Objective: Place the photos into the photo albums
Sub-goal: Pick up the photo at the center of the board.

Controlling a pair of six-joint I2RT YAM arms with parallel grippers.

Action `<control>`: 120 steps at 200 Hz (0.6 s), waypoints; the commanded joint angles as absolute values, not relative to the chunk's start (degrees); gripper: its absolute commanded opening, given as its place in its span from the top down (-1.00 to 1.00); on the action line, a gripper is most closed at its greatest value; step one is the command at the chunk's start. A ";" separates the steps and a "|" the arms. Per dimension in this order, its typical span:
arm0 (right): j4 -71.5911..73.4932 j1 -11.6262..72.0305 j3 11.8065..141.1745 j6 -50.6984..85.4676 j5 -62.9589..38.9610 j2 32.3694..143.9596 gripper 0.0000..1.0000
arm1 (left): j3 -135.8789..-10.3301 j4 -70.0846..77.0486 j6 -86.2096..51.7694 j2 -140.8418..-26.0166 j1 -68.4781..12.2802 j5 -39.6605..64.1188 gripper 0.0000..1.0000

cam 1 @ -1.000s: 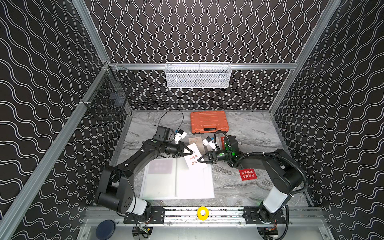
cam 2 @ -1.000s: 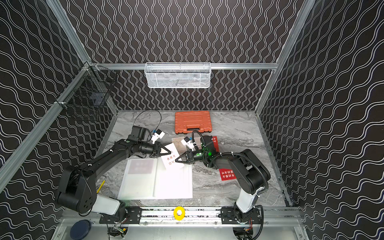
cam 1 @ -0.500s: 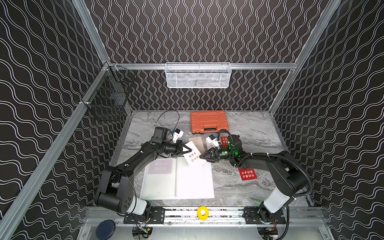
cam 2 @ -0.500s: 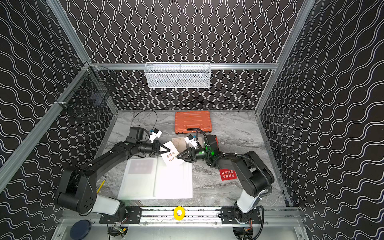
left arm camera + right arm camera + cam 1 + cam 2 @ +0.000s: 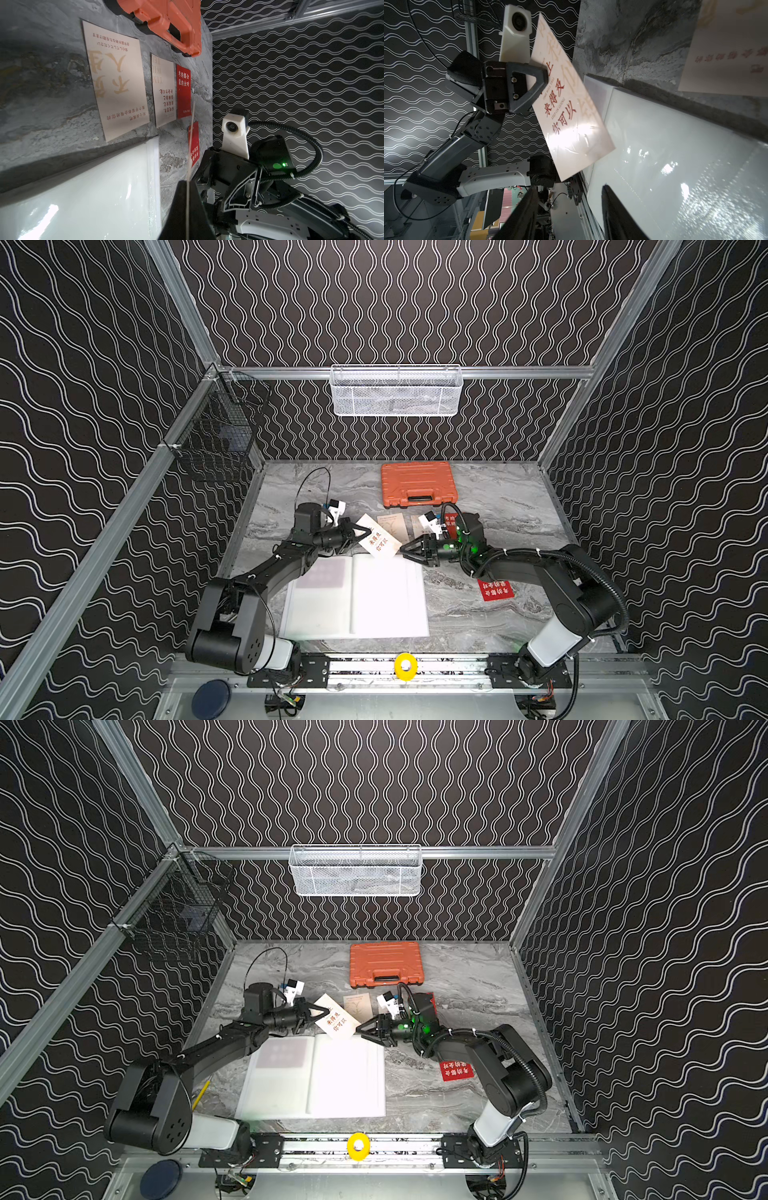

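Note:
The photo album (image 5: 357, 601) (image 5: 316, 1081) lies open and flat, its white pages (image 5: 83, 197) (image 5: 675, 166) up. My left gripper (image 5: 365, 533) (image 5: 324, 1013) (image 5: 187, 184) is shut on the edge of a cream photo with red characters (image 5: 377, 541) (image 5: 337, 1022) (image 5: 571, 108), held tilted above the album's far edge. My right gripper (image 5: 405, 551) (image 5: 361, 1031) (image 5: 569, 187) is open just right of that photo, apart from it. More photos lie on the table: two cream ones (image 5: 118, 83) (image 5: 164, 93) and two red ones (image 5: 183, 91) (image 5: 494, 589).
An orange tool case (image 5: 419, 484) sits behind the photos. A white mesh basket (image 5: 397, 391) hangs on the back wall and a black wire basket (image 5: 216, 439) on the left wall. A metal rail (image 5: 415, 668) runs along the front edge.
My right gripper has opened, let go of the cream photo and drawn back to the right. The left gripper keeps the photo and has carried it slightly back and left.

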State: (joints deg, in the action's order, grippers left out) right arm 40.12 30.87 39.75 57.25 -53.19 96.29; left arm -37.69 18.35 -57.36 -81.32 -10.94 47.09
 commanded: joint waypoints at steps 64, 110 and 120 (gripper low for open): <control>47.35 34.93 43.80 66.80 -47.22 101.80 0.07 | -35.40 31.99 -64.99 -82.63 -10.72 42.69 1.00; 52.72 34.64 45.78 71.72 -45.21 105.00 0.17 | -34.33 33.34 -65.81 -83.00 -10.79 42.28 1.00; 55.25 34.54 46.24 73.67 -44.92 105.99 0.19 | -34.13 33.54 -66.04 -83.06 -10.75 42.18 1.00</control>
